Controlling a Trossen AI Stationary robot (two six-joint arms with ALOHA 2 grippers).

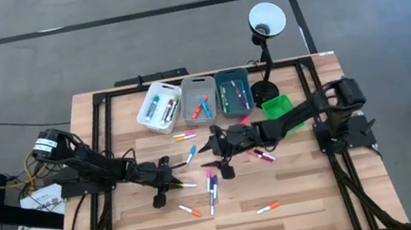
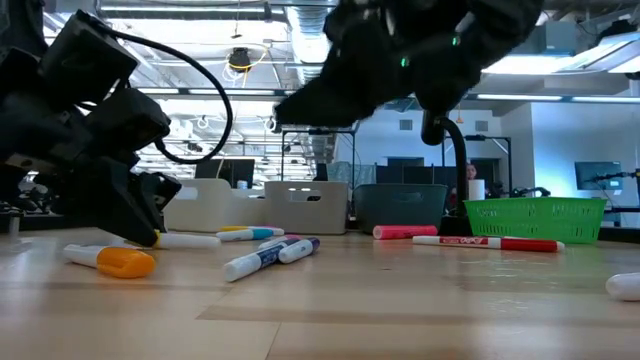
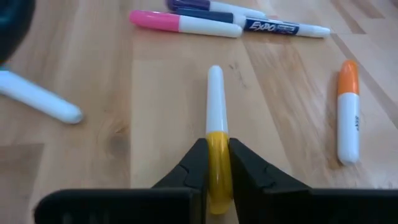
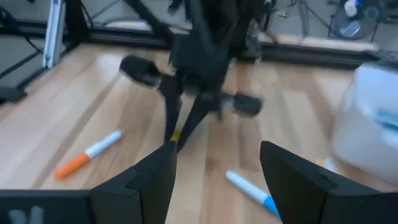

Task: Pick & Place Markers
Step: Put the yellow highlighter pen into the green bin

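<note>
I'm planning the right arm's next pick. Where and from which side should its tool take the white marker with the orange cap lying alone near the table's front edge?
Grip the white marker with the orange cap mid-barrel from straight above, fingers across its width: it lies flat, with bare wooden table on both sides. The right tool is open.

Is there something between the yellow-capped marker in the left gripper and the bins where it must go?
Yes. The right gripper hangs open over the table between the left gripper, shut on the yellow-capped marker, and the bins.
</note>
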